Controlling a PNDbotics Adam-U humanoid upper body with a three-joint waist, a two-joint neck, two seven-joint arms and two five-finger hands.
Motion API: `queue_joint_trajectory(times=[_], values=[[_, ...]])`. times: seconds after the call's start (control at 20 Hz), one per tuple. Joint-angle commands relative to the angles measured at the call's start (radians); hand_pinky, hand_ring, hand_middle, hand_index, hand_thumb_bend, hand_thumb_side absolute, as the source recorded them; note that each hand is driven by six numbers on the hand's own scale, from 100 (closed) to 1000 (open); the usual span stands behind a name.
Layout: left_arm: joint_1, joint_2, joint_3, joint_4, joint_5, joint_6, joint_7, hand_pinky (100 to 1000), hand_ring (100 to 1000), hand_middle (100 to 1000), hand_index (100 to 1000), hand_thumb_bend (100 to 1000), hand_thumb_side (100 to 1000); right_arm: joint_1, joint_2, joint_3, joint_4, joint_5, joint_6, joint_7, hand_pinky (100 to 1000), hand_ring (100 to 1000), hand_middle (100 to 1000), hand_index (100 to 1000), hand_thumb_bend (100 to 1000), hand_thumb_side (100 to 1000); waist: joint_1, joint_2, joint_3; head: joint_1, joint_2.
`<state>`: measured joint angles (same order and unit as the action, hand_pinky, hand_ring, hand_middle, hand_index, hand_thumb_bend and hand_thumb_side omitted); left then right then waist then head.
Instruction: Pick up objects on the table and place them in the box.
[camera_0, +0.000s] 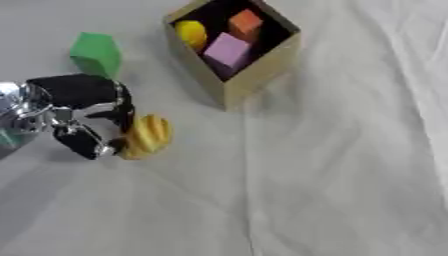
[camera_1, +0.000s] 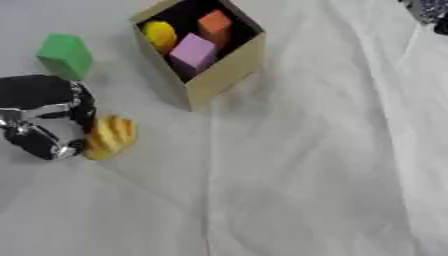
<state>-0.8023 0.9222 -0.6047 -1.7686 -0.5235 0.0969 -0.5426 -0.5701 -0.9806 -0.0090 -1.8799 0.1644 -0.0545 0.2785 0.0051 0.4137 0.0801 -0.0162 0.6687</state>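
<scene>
We see a yellow ridged object (camera_0: 147, 136), striped in yellow and orange, lying on the white cloth-covered tabletop (camera_0: 332, 175) well to the lower left of the cardboard box (camera_0: 258, 67). Our left hand (camera_0: 87, 117) is at its left side: black fingers (camera_0: 122, 107) curl over its upper left edge and the thumb (camera_0: 87, 145) comes in from below, but the hand is not closed around the object; the fingertips are only at its left end. The object still appears to rest on the cloth.

Just above the hand, left of the box, stands a green block (camera_0: 96, 54), apart from the fingers. The box sits open-topped and turned at an angle; inside it we can make out a yellow rounded piece (camera_0: 192, 33), an orange cube (camera_0: 246, 22) and a purple cube (camera_0: 227, 50).

At the top right corner of the right eye view, far right of the box, a dark shape (camera_1: 430, 12) shows; we cannot tell what it is.
</scene>
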Motion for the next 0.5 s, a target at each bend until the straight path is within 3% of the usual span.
queue_joint_trajectory(times=[0.05,0.2,0.25,0.3,0.4,0.5], values=[[-0.001,0.066,0.077,-0.104,0.068,0.033,0.004,641,518,423,487,233,100,-0.005,-0.025,-0.023,-0.004,-0.007,0.0,-0.009,899,829,694,887,100,633,0.0,-0.025,0.0,-0.001,0.003],[0.007,0.097,0.14,-0.202,0.113,0.071,0.005,638,515,418,482,222,100,-0.001,-0.027,-0.026,-0.004,-0.006,0.001,-0.013,899,829,694,887,100,633,0.001,-0.026,0.002,-0.003,0.002],[0.008,0.101,0.154,-0.217,0.124,0.078,0.007,651,543,457,528,243,100,0.0,-0.028,-0.027,-0.003,-0.006,0.001,-0.013,899,829,694,887,100,632,0.001,-0.027,0.002,-0.003,0.002],[0.009,0.104,0.161,-0.224,0.134,0.082,0.004,681,595,515,610,308,100,0.0,-0.028,-0.027,-0.004,-0.007,0.001,-0.014,899,829,694,887,100,633,0.002,-0.028,0.003,-0.003,0.001],[0.017,0.111,0.154,-0.23,0.144,0.089,-0.037,798,751,674,804,509,220,-0.001,-0.026,-0.027,-0.004,-0.007,0.0,-0.014,899,829,694,887,100,633,0.003,-0.029,0.003,-0.002,0.0],[0.023,0.115,0.136,-0.22,0.13,0.097,-0.106,881,840,784,887,647,329,-0.002,-0.025,-0.026,-0.004,-0.008,-0.001,-0.012,899,829,694,886,100,632,0.003,-0.03,0.001,0.0,-0.002]])
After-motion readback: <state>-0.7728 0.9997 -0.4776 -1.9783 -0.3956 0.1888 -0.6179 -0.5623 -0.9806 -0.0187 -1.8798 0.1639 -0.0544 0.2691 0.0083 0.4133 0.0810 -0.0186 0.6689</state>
